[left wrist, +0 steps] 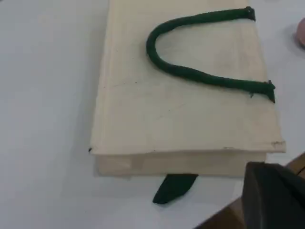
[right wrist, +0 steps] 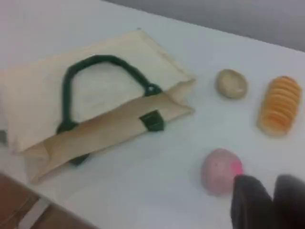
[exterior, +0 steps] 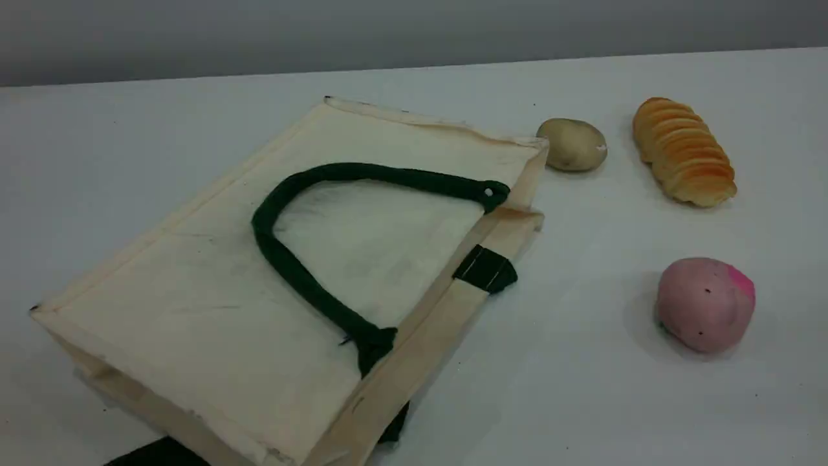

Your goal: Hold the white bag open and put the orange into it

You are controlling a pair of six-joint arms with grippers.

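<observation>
White bag [exterior: 213, 310] lies flat on the tabletop [exterior: 582, 388], mouth unopened (orange visible beside it). Left end effector [left wrist: 274, 195] pressed together; right end effector [right wrist: 269, 202] nearly closed, holding nothing.

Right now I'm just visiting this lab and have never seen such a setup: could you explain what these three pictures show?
This is a robot with two arms working at one table. The wide picture comes from a fixed camera looking down across the table; neither arm shows in it. The other two come from small cameras on the arms' wrists, so the dark shape at the bottom of each is that arm's own tool: the left tool, which is shut, and the right tool, with nothing between its two fingertips. On the table lies a white bag, flat on its side, its green handle resting on top. Beside it are a potato, a ridged bread loaf and a pink ball. The pink ball is the orange.
</observation>
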